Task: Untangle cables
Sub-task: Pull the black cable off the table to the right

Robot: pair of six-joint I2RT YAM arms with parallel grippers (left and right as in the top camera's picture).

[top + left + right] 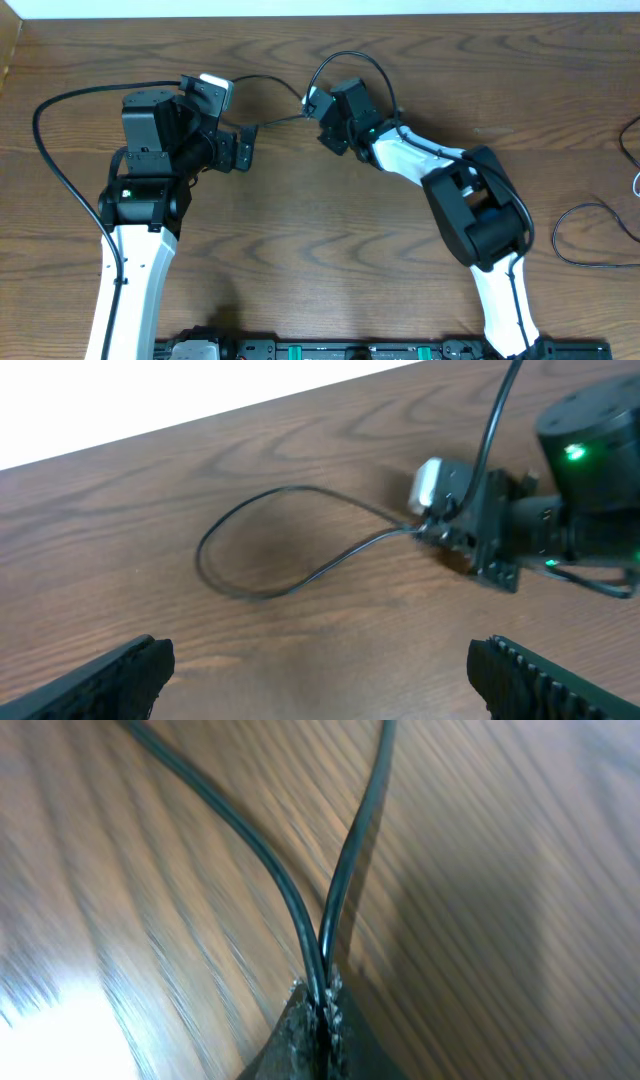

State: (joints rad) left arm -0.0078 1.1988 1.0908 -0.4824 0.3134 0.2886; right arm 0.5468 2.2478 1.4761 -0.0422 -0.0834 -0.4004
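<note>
Cables (280, 120) look only partly sorted to me. One black cord (320, 955) lies on the table (300, 250) between my two arms, curling into a loop (201, 552) just beside the right gripper (320, 1020), and a second cord (585, 207) lies well apart at the table's right edge. My right gripper is clamped on two strands of the black cord, pinched side by side at the very tips. My left gripper (320, 655) is spread wide with nothing in it, hovering over bare wood near the loop. My worry is that hauling on a doubled strand could draw the loop down into a knot rather than open it. With so shallow a pinch, one strand may slip out under tension. The arms are near each other, so a careless reach could knock them together
</note>
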